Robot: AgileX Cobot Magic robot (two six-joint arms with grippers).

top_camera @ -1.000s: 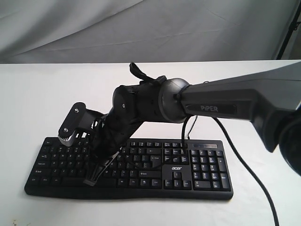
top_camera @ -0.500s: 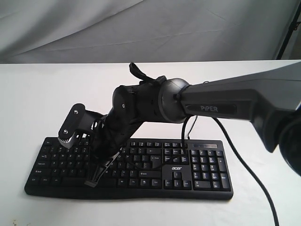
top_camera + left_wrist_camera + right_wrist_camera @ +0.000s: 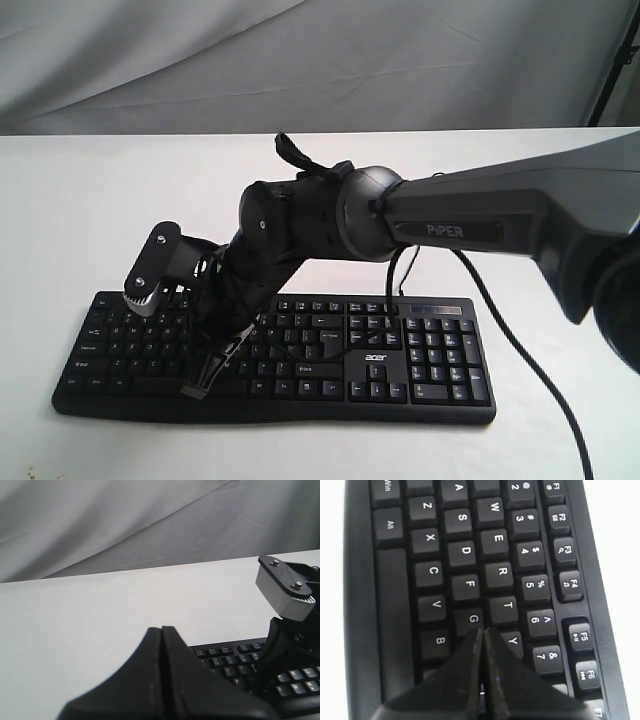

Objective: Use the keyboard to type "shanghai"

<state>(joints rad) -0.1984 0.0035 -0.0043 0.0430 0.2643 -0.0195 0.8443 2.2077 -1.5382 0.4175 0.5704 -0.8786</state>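
Note:
The black keyboard (image 3: 430, 352) with white legends and the acer logo lies along the near side of the white table (image 3: 90, 200). My right gripper (image 3: 195, 387) reaches across to the keyboard's left half and is shut, with its tip low over the letter keys. In the right wrist view that gripper (image 3: 483, 630) points between the G key (image 3: 472, 618) and the Y key (image 3: 512, 641); whether it touches a key cannot be told. My left gripper (image 3: 161, 628) is shut on nothing, off the keyboard's (image 3: 227, 662) far left end. It is out of the exterior view.
The right arm's long grey link (image 3: 500, 215) spans the right half of the scene above the keyboard. A black cable (image 3: 540, 385) trails over the table at the right. Grey cloth (image 3: 300, 60) hangs behind the table. The right wrist camera block (image 3: 285, 587) shows in the left wrist view.
The right gripper's tip has dipped very slightly toward the keys and drifted a touch to the right. The keyboard stays put.

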